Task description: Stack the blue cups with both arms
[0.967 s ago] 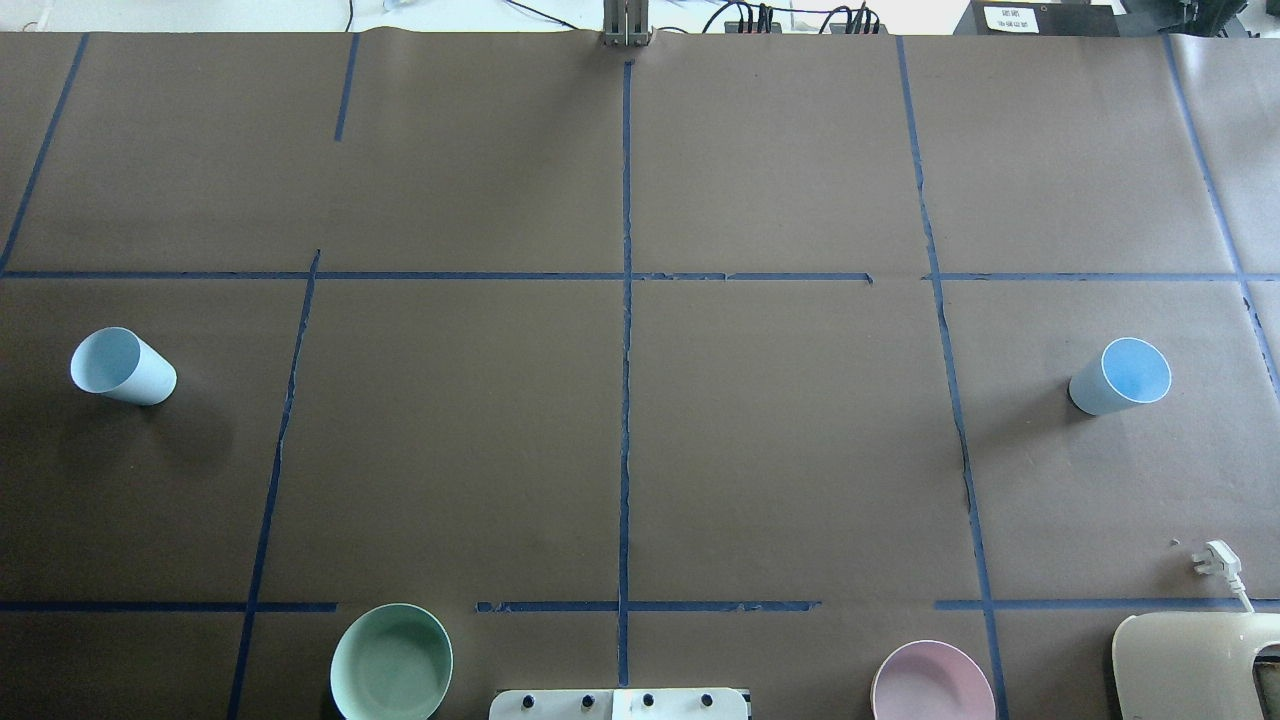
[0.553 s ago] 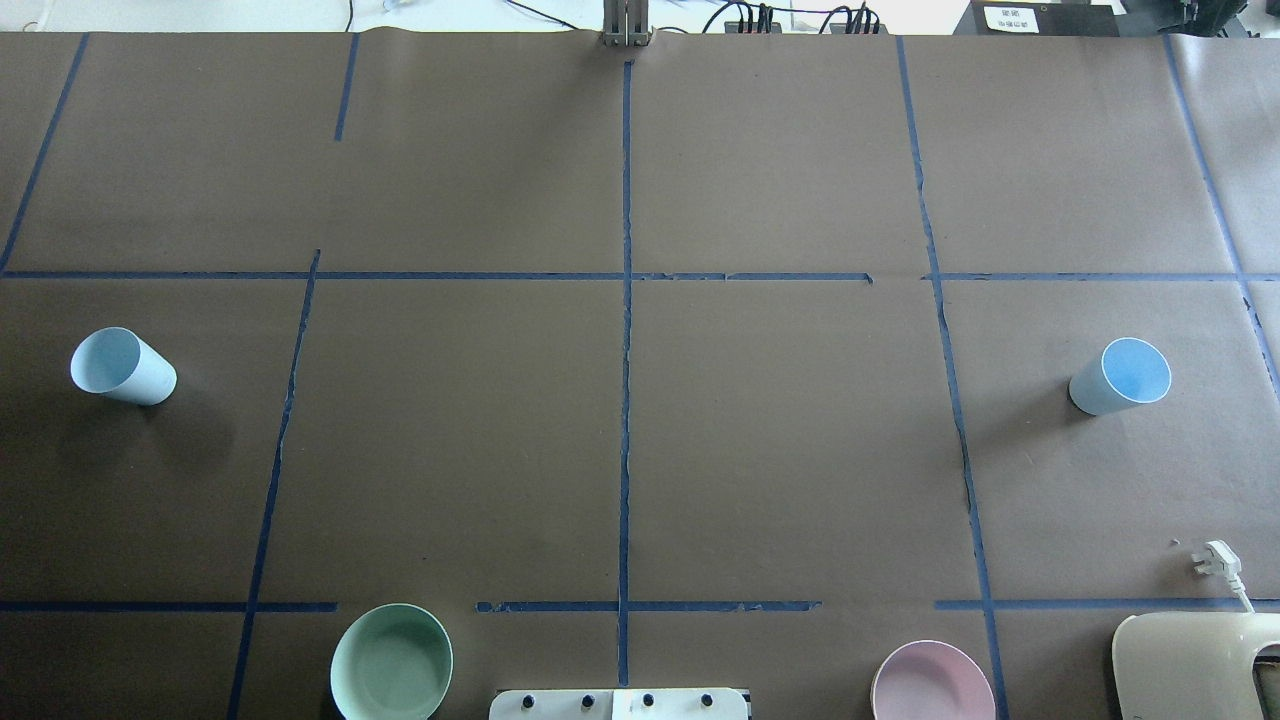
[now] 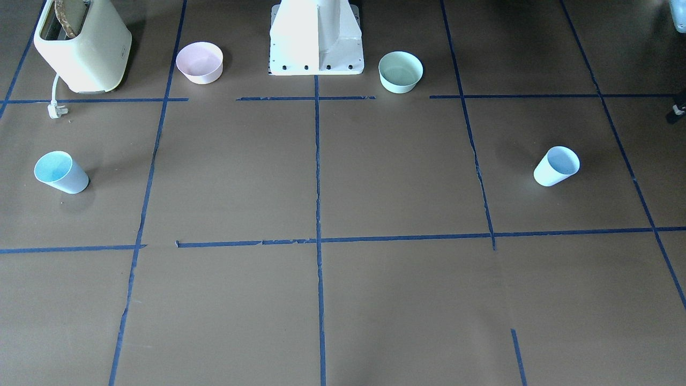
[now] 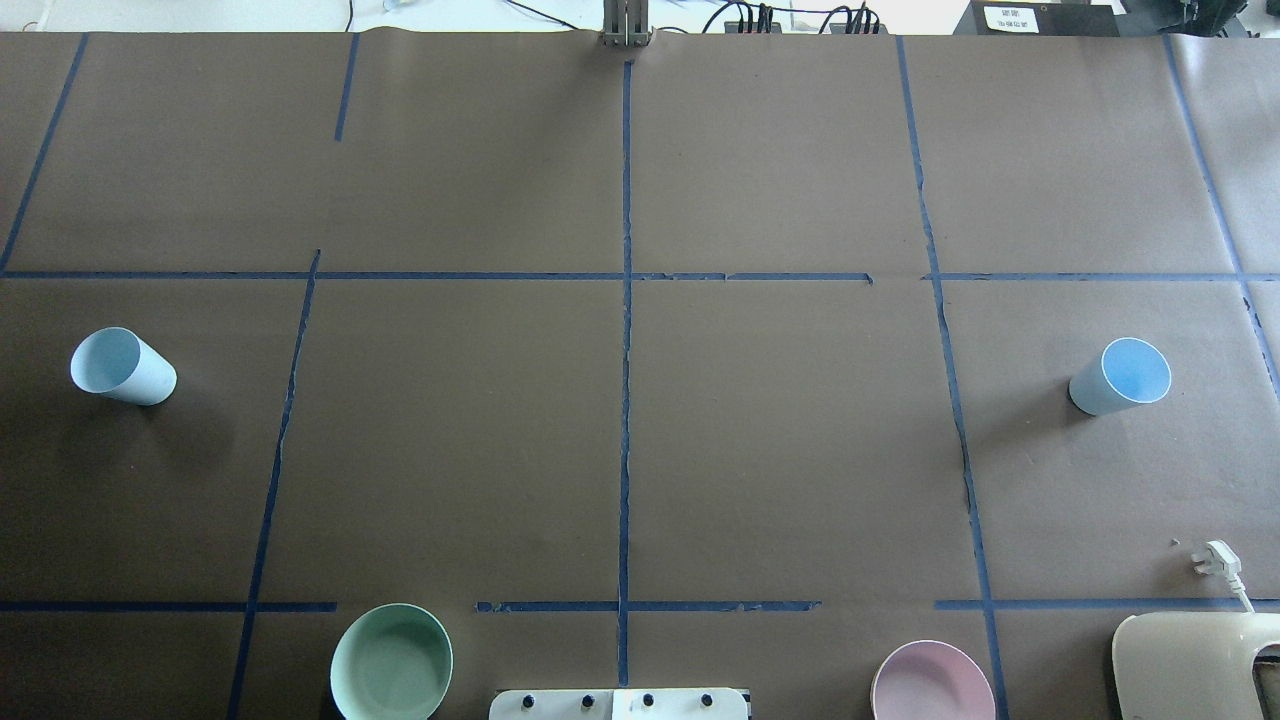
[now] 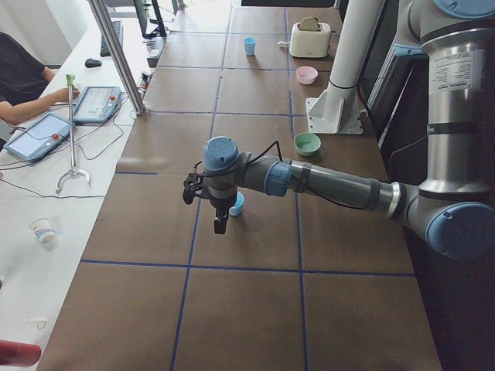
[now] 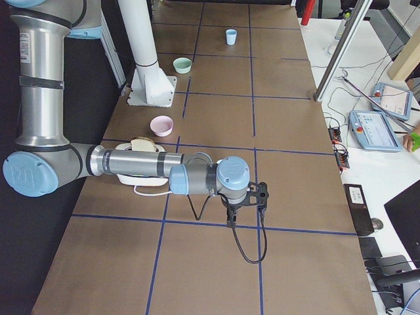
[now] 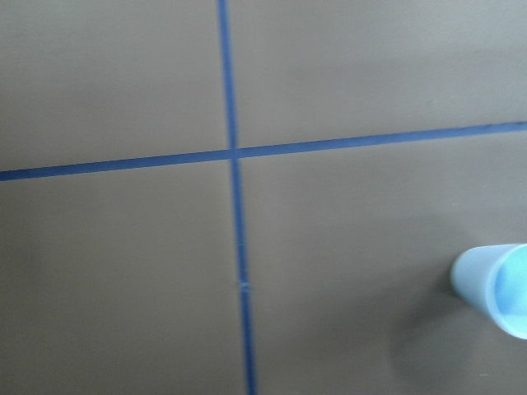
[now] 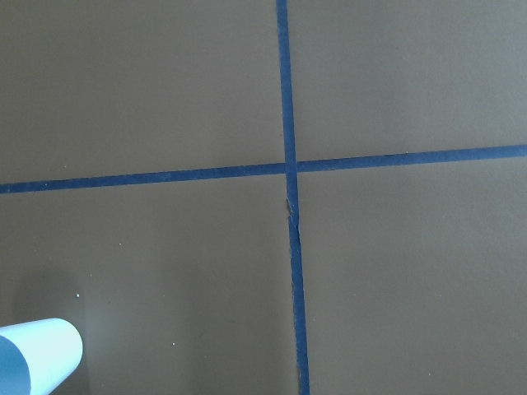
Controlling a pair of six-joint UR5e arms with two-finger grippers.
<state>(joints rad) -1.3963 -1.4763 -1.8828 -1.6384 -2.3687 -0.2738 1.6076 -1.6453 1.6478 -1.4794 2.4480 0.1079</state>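
Since both blue cups stand upright and free at opposite ends of the table, well apart, we judge the step in hand to be the first reach toward them. In the left side view the left-side cup sits just behind the left hand, partly hidden by it. The right-side cup does not show in the right side view, where the right hand hangs well above the table. Both hands appear only in those side views, and their fingers are fully parted; neither has hold of a cup. Each wrist camera catches its cup only at the frame's edge, so we would first centre each hand over its cup. Then we would descend straight and close gently across the rim, because light tapered plastic may well tip or squash. The mint-green bowl and pink bowl lie near the base, outside both paths.
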